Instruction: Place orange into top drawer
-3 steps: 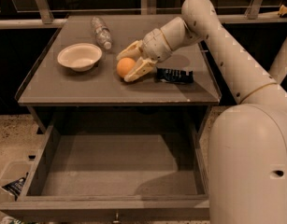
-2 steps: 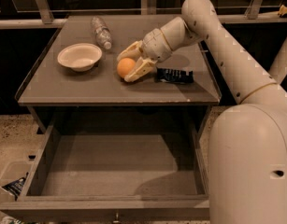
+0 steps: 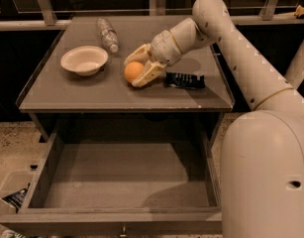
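Observation:
The orange (image 3: 132, 71) sits on the tabletop (image 3: 67, 93), near its centre. My gripper (image 3: 132, 71) reaches in from the right, low over the table, with one finger behind the orange and one in front of it. The fingers (image 3: 144, 77) lie against the fruit and are closed on it. The top drawer (image 3: 126, 177) stands pulled open below the tabletop, facing the camera. Its flat bottom holds nothing, and a small knob (image 3: 123, 230) shows on its front panel.
A cream-white bowl (image 3: 84, 59) stands left of the orange. A clear plastic bottle (image 3: 107, 33) lies behind it. A black packet (image 3: 185, 80) lies just right of the gripper. My arm's large white body (image 3: 265, 172) fills the right side. A dark wrapper (image 3: 14, 198) lies on the floor at left.

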You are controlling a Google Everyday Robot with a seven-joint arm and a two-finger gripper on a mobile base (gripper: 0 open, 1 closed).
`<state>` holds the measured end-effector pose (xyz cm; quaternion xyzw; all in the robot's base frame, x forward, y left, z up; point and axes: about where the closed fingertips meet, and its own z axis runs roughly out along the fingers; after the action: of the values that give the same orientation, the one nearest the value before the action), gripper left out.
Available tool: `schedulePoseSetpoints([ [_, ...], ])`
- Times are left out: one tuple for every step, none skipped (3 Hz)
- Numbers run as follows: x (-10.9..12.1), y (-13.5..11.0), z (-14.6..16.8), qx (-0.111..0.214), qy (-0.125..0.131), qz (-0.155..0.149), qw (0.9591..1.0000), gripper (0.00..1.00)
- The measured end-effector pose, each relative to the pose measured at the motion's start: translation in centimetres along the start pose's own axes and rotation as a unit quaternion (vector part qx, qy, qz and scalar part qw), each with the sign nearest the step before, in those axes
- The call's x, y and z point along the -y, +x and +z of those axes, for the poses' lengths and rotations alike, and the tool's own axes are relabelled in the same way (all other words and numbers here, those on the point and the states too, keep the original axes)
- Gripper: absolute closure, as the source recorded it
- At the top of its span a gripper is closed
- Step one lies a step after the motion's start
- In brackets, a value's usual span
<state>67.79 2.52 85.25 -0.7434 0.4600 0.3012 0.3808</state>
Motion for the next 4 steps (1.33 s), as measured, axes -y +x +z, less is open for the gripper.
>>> schedulePoseSetpoints([
  [-0.6, -0.5, 0.3, -0.005, -0.014, -0.002, 0.9999, 1.00],
  [-3.3, -1.4, -0.6, -0.023, -0.027, 0.007, 0.9994, 1.00],
  [-7.2, -3.6, -2.8, -0.054, -0.010, 0.004, 0.9985, 1.00],
  [-11.7, -6.8, -5.4, -0.074, 0.038, 0.002, 0.9965, 1.00],
])
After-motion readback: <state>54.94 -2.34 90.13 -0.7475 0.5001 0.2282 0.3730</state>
